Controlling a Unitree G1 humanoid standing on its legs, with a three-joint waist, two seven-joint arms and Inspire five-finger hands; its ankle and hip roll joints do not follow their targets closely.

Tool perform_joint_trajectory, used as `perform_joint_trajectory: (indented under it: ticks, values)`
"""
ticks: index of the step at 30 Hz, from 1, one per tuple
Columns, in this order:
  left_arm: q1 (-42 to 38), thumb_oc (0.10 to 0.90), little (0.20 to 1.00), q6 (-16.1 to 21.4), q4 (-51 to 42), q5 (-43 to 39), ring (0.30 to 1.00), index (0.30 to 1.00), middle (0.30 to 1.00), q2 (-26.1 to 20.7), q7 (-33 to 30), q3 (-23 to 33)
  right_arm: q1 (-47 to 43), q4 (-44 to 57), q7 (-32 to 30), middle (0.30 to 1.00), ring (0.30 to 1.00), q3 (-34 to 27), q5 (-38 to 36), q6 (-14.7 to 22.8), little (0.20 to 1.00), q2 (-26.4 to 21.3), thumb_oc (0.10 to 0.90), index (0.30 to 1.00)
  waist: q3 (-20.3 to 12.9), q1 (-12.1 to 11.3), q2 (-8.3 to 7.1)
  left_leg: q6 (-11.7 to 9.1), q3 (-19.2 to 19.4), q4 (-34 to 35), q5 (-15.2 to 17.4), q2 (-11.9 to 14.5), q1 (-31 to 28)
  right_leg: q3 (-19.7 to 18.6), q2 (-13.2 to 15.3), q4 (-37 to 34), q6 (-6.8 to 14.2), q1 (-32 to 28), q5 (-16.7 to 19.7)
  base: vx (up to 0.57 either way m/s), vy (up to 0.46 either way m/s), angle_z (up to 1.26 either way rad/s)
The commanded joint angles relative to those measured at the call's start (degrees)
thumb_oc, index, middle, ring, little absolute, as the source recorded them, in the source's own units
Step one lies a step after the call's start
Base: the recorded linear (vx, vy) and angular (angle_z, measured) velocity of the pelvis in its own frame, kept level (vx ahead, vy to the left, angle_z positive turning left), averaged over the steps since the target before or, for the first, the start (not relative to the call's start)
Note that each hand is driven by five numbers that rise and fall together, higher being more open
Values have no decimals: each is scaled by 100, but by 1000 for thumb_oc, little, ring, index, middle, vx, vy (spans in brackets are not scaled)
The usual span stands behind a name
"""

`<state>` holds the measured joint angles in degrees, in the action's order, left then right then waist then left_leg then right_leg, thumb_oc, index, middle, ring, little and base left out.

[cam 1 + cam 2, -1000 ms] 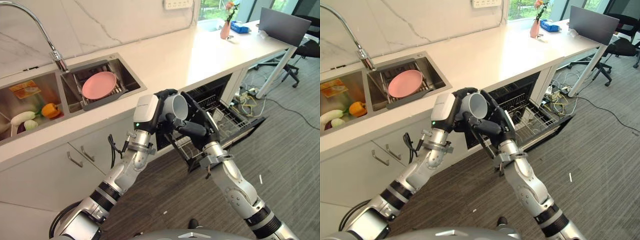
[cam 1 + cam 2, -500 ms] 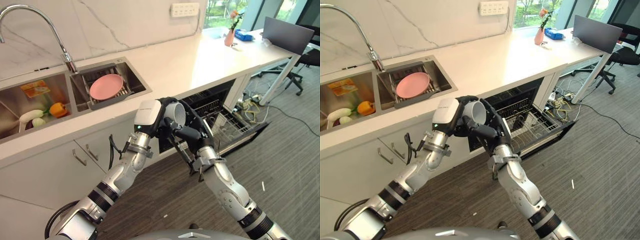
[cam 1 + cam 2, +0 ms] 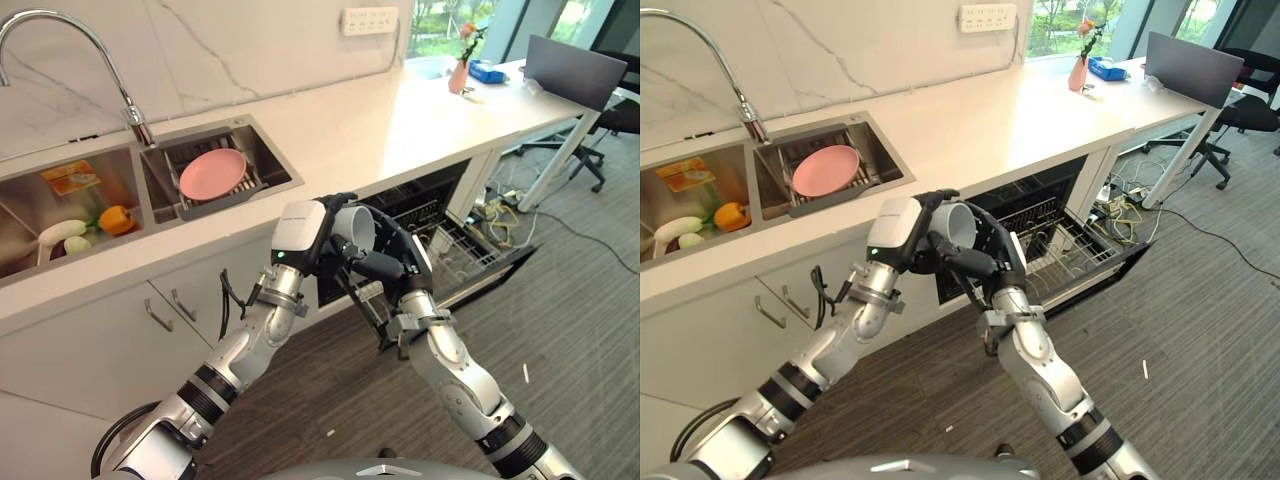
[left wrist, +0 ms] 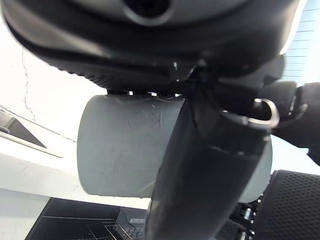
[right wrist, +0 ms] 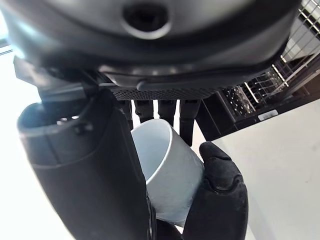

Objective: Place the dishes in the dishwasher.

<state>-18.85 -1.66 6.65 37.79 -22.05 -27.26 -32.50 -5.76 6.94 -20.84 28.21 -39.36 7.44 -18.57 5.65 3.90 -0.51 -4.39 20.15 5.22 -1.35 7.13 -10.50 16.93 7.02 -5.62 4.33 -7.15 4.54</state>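
A pale grey cup (image 3: pixel 357 228) hangs on its side in front of the counter edge, above the open dishwasher (image 3: pixel 420 205). My left hand (image 3: pixel 300 232) comes in from the lower left and has its fingers curled round the cup (image 4: pixel 125 145), thumb across its wall. My right hand (image 3: pixel 395 262) meets it from the other side, fingers arched over the cup's rim and thumb under it. In the right wrist view the cup's (image 5: pixel 170 170) open mouth sits between that hand's thumb and fingers. A pink plate (image 3: pixel 212 172) lies in the right sink basin.
The dishwasher's wire rack (image 3: pixel 455 250) is pulled out over the lowered door, right of my hands. The left basin (image 3: pixel 60 190) holds vegetables, with a faucet (image 3: pixel 130 115) between the basins. A vase (image 3: pixel 461 70), a laptop (image 3: pixel 575 65) and an office chair stand far right.
The camera shifted after the oldest frames. Both hands have stayed on the cup, drifting only slightly to the right.
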Motion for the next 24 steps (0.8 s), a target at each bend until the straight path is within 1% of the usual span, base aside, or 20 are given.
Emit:
perform_joint_trajectory:
  ticks: [1,3,4,6,7,9,10,11,13,14,15,17,18,19,21,22,24]
  values:
    - [-520,800,900,335,-268,229,900,900,900,68,-370,-150,-728,1253,-89,300,300,-595,439,944,300,549,400,300,-154,79,-133,-245,52,-22,229,98,-337,-128,479,160,610,-196,-202,0,0,0]
    - [-452,800,900,317,-298,170,900,900,900,37,-411,-41,-686,1269,-159,300,300,-687,477,984,300,534,400,300,-156,83,-130,-252,53,-22,226,106,-341,-122,482,159,607,-200,-199,0,0,0]
    - [-280,800,900,284,-330,-19,900,900,900,5,-504,207,-627,1377,-309,300,300,-961,652,1063,300,486,400,300,-159,85,-125,-262,50,-22,213,119,-345,-107,475,158,603,-204,-198,0,0,0]
    - [-277,800,900,283,-333,-20,900,900,900,4,-502,208,-624,1381,-312,300,300,-959,654,1061,300,486,400,300,-161,87,-125,-262,49,-22,213,120,-345,-106,475,157,603,-205,-198,0,0,0]
    - [-149,800,900,179,-56,-189,900,900,900,-3,-777,502,-618,1383,-594,300,300,-1283,1043,1174,300,461,400,300,-176,94,-109,-285,46,-22,195,141,-349,-90,458,150,597,-217,-205,0,0,0]
    - [-134,800,900,134,-99,-195,900,900,900,-85,-886,740,-597,1369,-770,300,300,-1503,1375,1173,300,423,400,300,-172,101,-87,-293,41,-22,193,149,-354,-81,443,146,596,-227,-212,0,0,0]
    - [-48,800,900,106,-168,-228,900,900,900,-175,-962,1001,-603,1319,-825,300,300,-1619,1560,1127,300,392,400,300,-176,94,-78,-303,34,-22,183,162,-355,-62,433,143,594,-239,-220,0,0,0]
    - [-45,800,900,105,-172,-228,900,900,900,-176,-960,1004,-603,1319,-826,300,300,-1617,1561,1127,300,393,400,300,-176,97,-79,-303,33,-22,183,163,-355,-61,433,143,594,-240,-220,0,0,0]
    - [139,800,900,100,-116,-300,900,900,900,-271,-1089,1318,-624,1207,-906,300,300,-1821,2093,1005,300,238,400,300,-164,82,-64,-317,23,-22,165,170,-345,-56,425,143,594,-242,-219,0,0,0]
    - [147,800,900,104,-121,-303,900,900,900,-271,-1087,1329,-630,1207,-918,300,300,-1809,2113,999,300,240,400,300,-164,88,-59,-317,25,-22,166,171,-346,-58,424,144,594,-242,-219,0,0,0]
    - [282,800,900,154,-118,-366,900,900,900,-300,-1099,1453,-631,1150,-953,300,300,-1936,2538,886,300,97,400,300,-155,75,-52,-318,17,-22,166,171,-343,-56,422,146,593,-235,-219,0,0,0]
    - [282,800,900,154,-118,-366,900,900,900,-300,-1099,1453,-631,1150,-953,300,300,-1936,2538,886,300,97,400,300,-155,75,-52,-318,17,-22,166,171,-343,-56,422,146,593,-235,-219,0,0,0]
    - [437,800,900,256,-170,-446,900,900,900,-336,-1075,1567,-603,1058,-965,300,300,-2082,2887,823,300,-19,400,300,-141,59,-42,-318,9,-22,161,176,-331,-55,418,150,592,-230,-224,0,0,0]
    - [911,800,900,568,-258,-691,900,900,900,-389,-984,1712,-666,550,-924,300,300,-2202,3277,655,300,-229,400,300,-66,-19,-49,-314,-48,-22,149,173,-279,-37,421,175,582,-198,-223,0,0,0]
    - [1054,800,900,607,-231,-742,900,900,900,-404,-963,1738,-709,391,-886,300,300,-2189,3338,591,300,-320,400,300,-42,-59,-58,-316,-73,-22,137,166,-248,-24,422,190,582,-180,-224,-20,-7,3]
    - [1390,800,900,651,-105,-812,900,900,900,-447,-908,1789,-698,-63,-951,300,300,-2269,3410,533,300,-441,400,300,41,-153,-57,-320,-144,-22,103,159,-162,32,429,202,576,-153,-230,-40,-15,5]
    - [1390,800,900,651,-105,-812,900,900,900,-447,-908,1789,-698,-63,-951,300,300,-2269,3410,533,300,-441,400,300,41,-153,-57,-320,-144,-22,103,159,-162,32,429,202,576,-153,-230,-28,-14,13]
